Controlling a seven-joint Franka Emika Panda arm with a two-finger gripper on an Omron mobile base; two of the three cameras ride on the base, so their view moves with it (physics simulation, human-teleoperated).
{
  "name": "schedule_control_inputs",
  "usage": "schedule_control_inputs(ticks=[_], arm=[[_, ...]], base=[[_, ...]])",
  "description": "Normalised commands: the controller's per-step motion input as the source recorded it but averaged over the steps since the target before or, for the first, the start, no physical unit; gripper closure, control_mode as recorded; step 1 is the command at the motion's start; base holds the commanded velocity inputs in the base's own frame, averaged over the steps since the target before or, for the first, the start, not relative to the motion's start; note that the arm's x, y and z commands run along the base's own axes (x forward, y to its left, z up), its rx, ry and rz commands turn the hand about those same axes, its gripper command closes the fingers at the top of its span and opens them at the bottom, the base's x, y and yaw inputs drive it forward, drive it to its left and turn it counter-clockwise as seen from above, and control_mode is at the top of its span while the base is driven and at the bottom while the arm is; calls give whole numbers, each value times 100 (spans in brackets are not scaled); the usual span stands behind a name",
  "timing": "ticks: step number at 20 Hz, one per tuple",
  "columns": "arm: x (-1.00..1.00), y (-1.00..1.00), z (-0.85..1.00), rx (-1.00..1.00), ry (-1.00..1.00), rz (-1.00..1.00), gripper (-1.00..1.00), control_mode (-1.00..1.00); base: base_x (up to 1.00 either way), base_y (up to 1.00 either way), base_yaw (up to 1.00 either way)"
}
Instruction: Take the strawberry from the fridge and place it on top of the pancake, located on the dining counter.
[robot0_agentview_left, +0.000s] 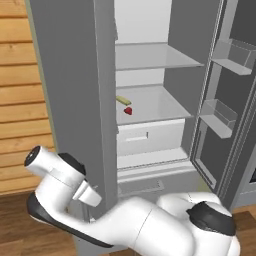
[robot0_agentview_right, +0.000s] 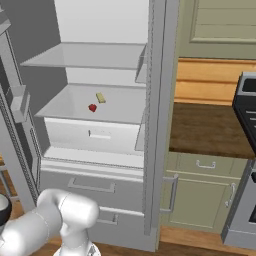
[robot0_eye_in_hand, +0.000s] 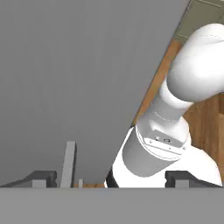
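The strawberry (robot0_agentview_left: 128, 111) sits on the middle shelf (robot0_agentview_left: 160, 107) of the open fridge (robot0_agentview_left: 75, 90), just beside a yellow bar (robot0_agentview_left: 123, 100) — my fingers (robot0_eye_in_hand: 111, 177) spread wide, holding nothing.

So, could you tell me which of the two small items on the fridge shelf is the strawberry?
The strawberry is the tiny red, rounded one lying nearer the shelf's front edge; the yellow bar just behind it is pale, flat and elongated.

Strawberry (robot0_agentview_left: 128, 111) on fridge (robot0_agentview_left: 75, 75) middle shelf, bar-shaped item (robot0_agentview_left: 123, 100) just behind it, drawer (robot0_agentview_left: 150, 136) below
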Motion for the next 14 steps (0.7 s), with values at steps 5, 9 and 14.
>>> schedule_control_inputs(ticks=[5, 9, 14], arm=[[-94, -10, 42, 0, -5, 2, -100, -100], [-79, -41, 74, 0, -2, 19, -100, -100], [-91, -31, 70, 2, -3, 23, -100, -100]], base=[[0, 0, 0], [0, 0, 0], [0, 0, 0]])
